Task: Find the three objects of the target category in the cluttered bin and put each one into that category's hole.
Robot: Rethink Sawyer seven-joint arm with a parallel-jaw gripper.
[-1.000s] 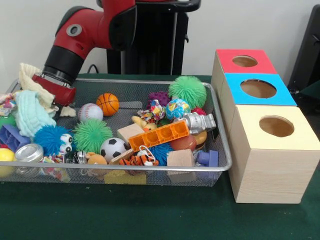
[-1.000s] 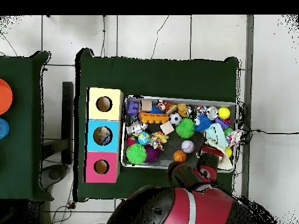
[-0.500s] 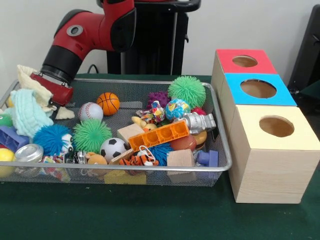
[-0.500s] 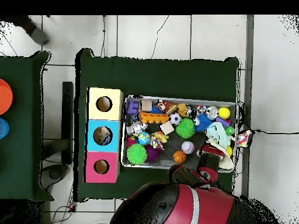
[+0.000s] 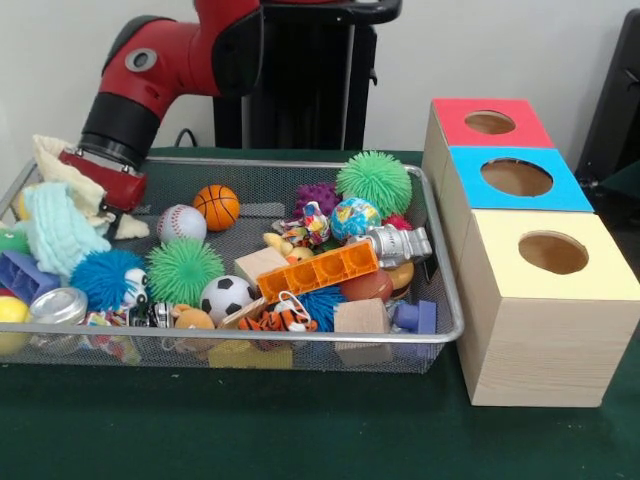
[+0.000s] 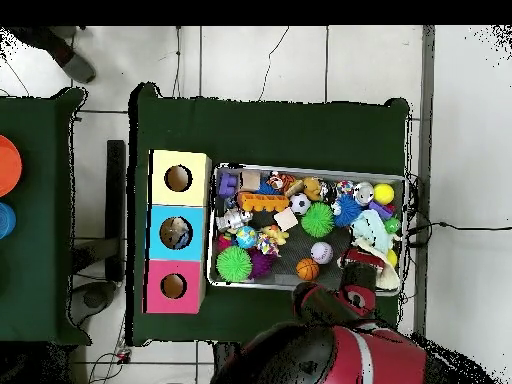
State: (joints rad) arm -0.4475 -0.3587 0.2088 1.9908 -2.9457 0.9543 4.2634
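Green cloth covers the worktop [image 5: 300,430], where a wire mesh bin [image 5: 440,250] holds a jumble of toys. At the bin's 3 o'clock stand three wooden boxes with holes: red [image 5: 489,122], blue [image 5: 517,177] and yellow [image 5: 553,253]. The gripper [image 5: 100,195] is low at the bin's 9 o'clock end among a mint cloth [image 5: 58,230] and a cream cloth [image 5: 60,165]; whether it pinches anything cannot be told. An orange basketball [image 5: 216,206] and a baseball [image 5: 181,223] lie just beside it.
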